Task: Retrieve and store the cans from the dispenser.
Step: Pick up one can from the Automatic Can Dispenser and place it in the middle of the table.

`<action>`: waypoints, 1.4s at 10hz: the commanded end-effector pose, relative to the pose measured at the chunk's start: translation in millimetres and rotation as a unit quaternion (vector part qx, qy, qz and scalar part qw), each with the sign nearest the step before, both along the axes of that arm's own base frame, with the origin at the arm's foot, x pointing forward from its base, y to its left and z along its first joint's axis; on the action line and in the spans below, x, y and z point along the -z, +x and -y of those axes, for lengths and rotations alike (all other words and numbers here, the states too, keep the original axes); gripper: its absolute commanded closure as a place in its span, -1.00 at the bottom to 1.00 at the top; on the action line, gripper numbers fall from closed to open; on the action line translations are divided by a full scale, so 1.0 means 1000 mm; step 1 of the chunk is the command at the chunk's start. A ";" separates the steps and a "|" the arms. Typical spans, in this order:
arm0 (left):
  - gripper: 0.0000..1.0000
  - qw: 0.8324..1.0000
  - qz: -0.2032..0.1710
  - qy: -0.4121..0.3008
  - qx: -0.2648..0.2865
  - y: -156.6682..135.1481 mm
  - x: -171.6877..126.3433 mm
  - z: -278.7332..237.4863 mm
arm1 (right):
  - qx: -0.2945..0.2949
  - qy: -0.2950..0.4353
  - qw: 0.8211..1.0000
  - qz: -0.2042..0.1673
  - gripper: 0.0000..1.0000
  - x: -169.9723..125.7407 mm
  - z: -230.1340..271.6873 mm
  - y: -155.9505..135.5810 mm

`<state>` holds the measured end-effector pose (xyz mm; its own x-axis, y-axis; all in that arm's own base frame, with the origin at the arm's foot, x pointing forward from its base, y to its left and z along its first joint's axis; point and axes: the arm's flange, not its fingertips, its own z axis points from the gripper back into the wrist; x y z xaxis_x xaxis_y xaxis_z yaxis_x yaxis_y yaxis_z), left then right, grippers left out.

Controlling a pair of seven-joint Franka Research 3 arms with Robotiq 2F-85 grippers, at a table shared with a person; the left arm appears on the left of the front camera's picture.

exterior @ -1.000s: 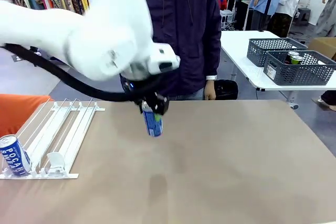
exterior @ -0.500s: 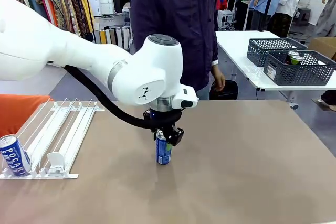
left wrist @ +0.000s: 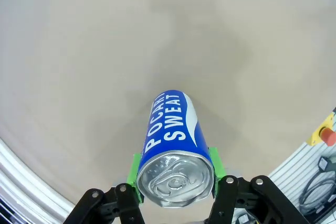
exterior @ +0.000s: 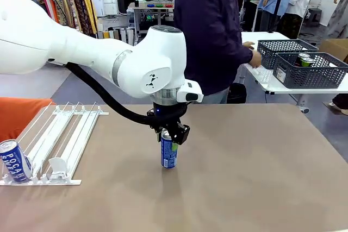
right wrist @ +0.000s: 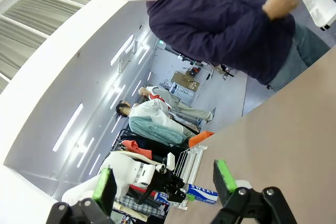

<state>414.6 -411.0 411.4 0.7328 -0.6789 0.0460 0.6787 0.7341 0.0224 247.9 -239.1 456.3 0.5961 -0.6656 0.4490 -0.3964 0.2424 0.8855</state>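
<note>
The left claw (exterior: 169, 135) pinches the blue can (exterior: 169, 156), frame centre.
Probably light, stiff, slick, dentable; grip just under its rim.

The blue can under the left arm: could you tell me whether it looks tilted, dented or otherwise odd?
Nothing stands out. The blue can stands upright on the table, clamped near its top between the fingers of the left gripper. Its silver lid looks sealed and undented.
</note>
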 end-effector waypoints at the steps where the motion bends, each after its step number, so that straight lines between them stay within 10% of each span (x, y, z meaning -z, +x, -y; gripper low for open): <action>1: -0.09 1.000 -0.006 -0.005 0.003 -0.001 -0.005 -0.002 | 0.006 0.012 1.000 0.005 -1.00 -0.006 -0.001 0.002; 2: -1.00 1.000 -0.005 -0.004 0.004 0.000 -0.005 -0.003 | 0.006 0.012 1.000 0.005 -1.00 -0.006 -0.001 0.002; 5: -1.00 0.999 0.030 -0.023 -0.021 -0.003 -0.024 -0.013 | 0.006 0.012 1.000 0.005 -1.00 -0.006 -0.001 0.002; 10: -1.00 0.983 0.033 -0.143 -0.110 -0.034 -0.179 -0.126 | 0.006 0.012 1.000 0.005 -1.00 -0.006 -0.001 0.002; 14: -1.00 0.895 -0.008 -0.337 -0.290 -0.040 -0.228 -0.336 | 0.006 0.012 1.000 0.005 -1.00 -0.006 -0.001 0.002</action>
